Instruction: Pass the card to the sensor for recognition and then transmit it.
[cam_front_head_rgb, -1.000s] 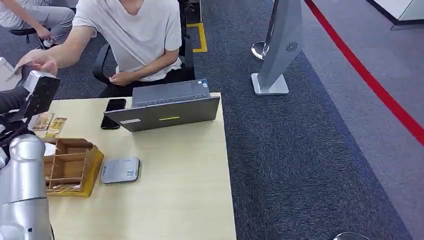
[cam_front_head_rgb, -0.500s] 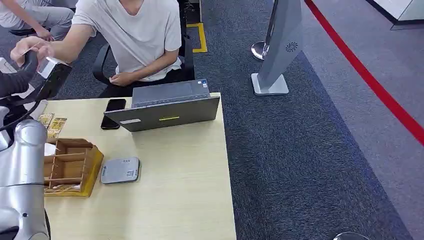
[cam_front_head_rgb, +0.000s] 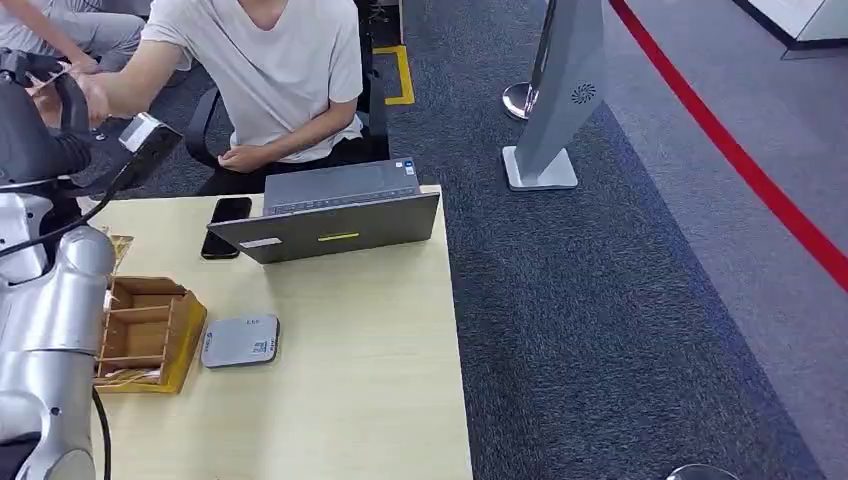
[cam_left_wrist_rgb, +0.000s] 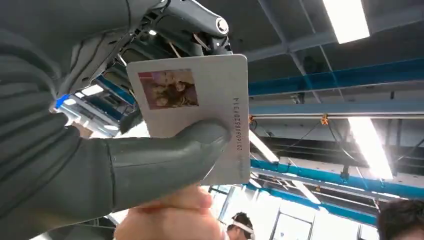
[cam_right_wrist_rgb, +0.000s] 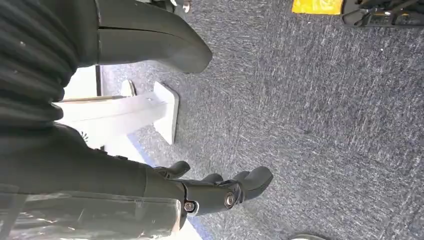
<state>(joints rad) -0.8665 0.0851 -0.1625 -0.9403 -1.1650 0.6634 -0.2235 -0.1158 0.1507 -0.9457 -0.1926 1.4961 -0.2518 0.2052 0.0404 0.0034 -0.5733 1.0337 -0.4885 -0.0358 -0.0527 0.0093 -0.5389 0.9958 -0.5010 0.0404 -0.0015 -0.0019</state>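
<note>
The left hand (cam_left_wrist_rgb: 115, 165) was raised high beside the table (cam_front_head_rgb: 360, 400), its thumb pressed across the face of the card (cam_left_wrist_rgb: 200, 107) with the darker fingers behind, so the card was pinched flat and stood clear of the palm. That hold left most of the card exposed, which suits a handover: a person's hand (cam_left_wrist_rgb: 170, 220) sat just beside the robot's thumb in the left wrist view, and in the head view the person (cam_front_head_rgb: 260, 70) in the white shirt reached an arm toward the raised hand. The card was therefore up at the meeting point, well away from the sensor (cam_front_head_rgb: 241, 341), the small grey pad lying flat on the table next to the wooden box (cam_front_head_rgb: 150, 330). Judging by that, the passing stage looked to be underway. The laptop (cam_front_head_rgb: 335, 215) and phone (cam_front_head_rgb: 226, 226) lay at the table's far edge, out of the way. The right hand (cam_right_wrist_rgb: 220, 192) hung over the carpet, fingers loosely apart and holding nothing.
</note>
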